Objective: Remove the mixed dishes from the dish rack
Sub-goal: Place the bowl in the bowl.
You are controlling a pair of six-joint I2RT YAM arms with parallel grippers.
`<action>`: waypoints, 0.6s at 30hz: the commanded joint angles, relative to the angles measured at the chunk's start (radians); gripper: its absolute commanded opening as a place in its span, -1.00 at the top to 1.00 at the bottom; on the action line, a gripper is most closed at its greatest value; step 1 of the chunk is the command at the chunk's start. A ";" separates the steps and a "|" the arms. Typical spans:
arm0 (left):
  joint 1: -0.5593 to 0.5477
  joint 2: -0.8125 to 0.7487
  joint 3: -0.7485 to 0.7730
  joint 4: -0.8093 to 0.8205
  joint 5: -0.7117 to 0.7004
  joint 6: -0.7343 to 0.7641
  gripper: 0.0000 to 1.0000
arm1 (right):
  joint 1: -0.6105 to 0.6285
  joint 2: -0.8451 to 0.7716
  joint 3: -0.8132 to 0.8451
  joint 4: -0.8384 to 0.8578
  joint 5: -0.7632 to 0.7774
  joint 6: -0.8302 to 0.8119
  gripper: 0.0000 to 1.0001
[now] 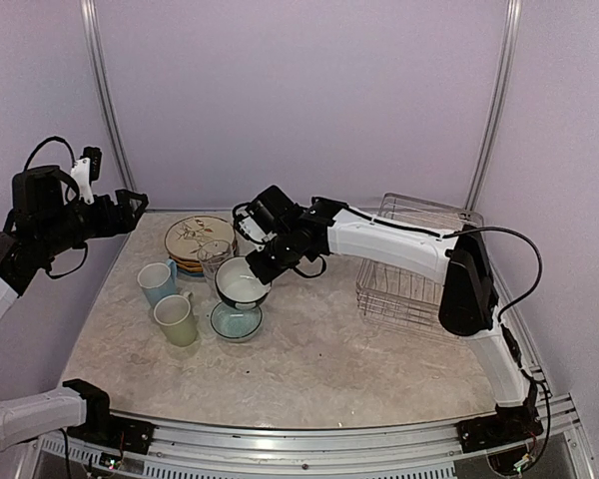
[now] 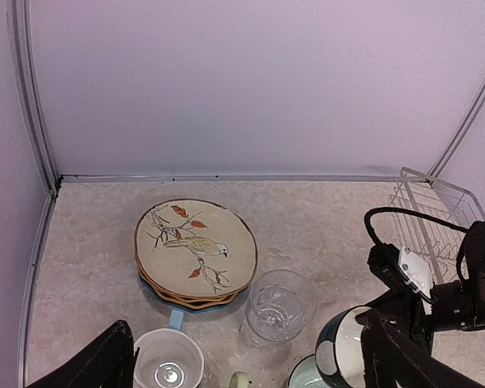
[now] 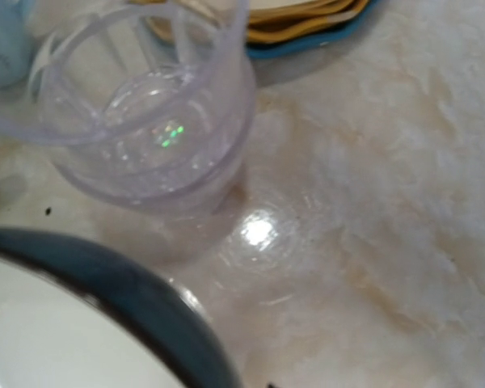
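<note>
Teal-and-white bowl [image 3: 73,323] nearest in my right wrist view, right end effector [image 1: 254,267] clenched on its rim, hanging over second bowl [image 1: 236,322] on surface [image 1: 329,349]. Glass tumbler [image 3: 145,121] just beyond: I could clip it while lowering, or thin rim pinch slips and bowls chip. Plates [image 1: 198,234] behind. Dish rack [image 1: 409,289] far right, nothing visible inside. Left end effector [image 1: 132,206] released, holding nothing.

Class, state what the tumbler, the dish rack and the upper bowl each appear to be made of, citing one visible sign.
The tumbler: clear glass or plastic, see-through with glints. The dish rack: bare silvery metal wire, thin open grid. The upper bowl: likely glazed ceramic, glossy teal outside, white inside.
</note>
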 commanded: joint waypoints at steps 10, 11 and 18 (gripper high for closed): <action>0.008 0.007 -0.008 0.006 0.009 -0.004 -0.84 | 0.026 0.085 0.096 -0.026 -0.034 0.007 1.00; 0.007 0.008 -0.008 0.006 0.008 -0.005 -0.84 | 0.028 0.090 0.098 -0.026 -0.035 0.007 1.00; 0.007 0.009 -0.008 0.006 0.010 -0.007 -0.84 | 0.043 0.124 0.128 -0.031 -0.047 0.007 1.00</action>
